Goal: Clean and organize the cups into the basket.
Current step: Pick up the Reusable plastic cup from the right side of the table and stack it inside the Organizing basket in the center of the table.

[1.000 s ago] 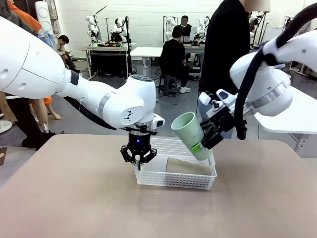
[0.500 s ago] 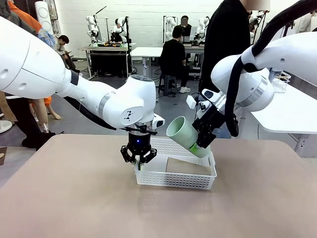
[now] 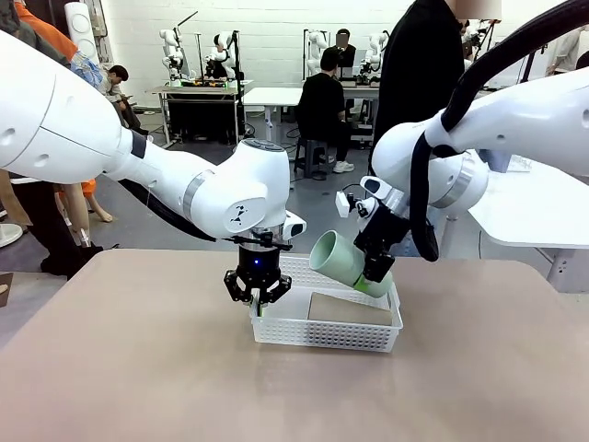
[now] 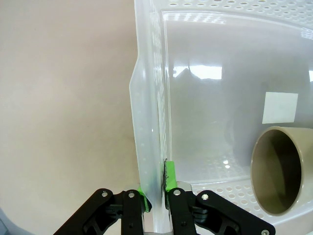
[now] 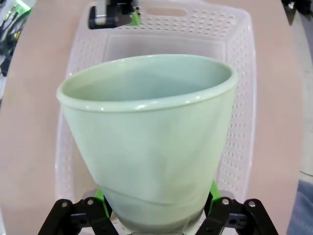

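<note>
Right now, from biggest to smallest:

- Your table (image 3: 138,368) is a plain tan top. The basket (image 3: 322,333) sits near the middle of it, slightly toward 1 o'clock in the front view.
- That basket is white and shallow with perforated walls. Its long side runs from 9 to 3 o'clock across the front view.
- Your left gripper (image 3: 259,299) points straight down at the basket's 9 o'clock end. The left wrist view shows that end wall (image 4: 146,122) standing between the jaws, with a green pad (image 4: 169,177) pressed on its inner face. The jaws are pinched narrow on the wall and grip the basket itself.
- Your right gripper (image 3: 375,272) hangs over the basket's 1 o'clock corner. Its jaws stand wide, clamped on the narrow base of the mint cup (image 3: 342,261).
- That mint cup is held tilted, its mouth facing 10 o'clock toward the left gripper and its base low at 4 o'clock. In the right wrist view the cup (image 5: 146,147) rises from between the two green pads, with the basket floor (image 5: 239,98) below it. You cannot tell whether its base touches the far rim.
- Your tan cup (image 3: 345,308) lies on its side on the basket floor, under the mint cup. In the left wrist view its open mouth (image 4: 276,176) shows at 4 o'clock, well apart from the left jaws.
- Smallest, a white label (image 4: 279,107) lies on the basket floor at 2 o'clock, just beyond the tan cup.
</note>
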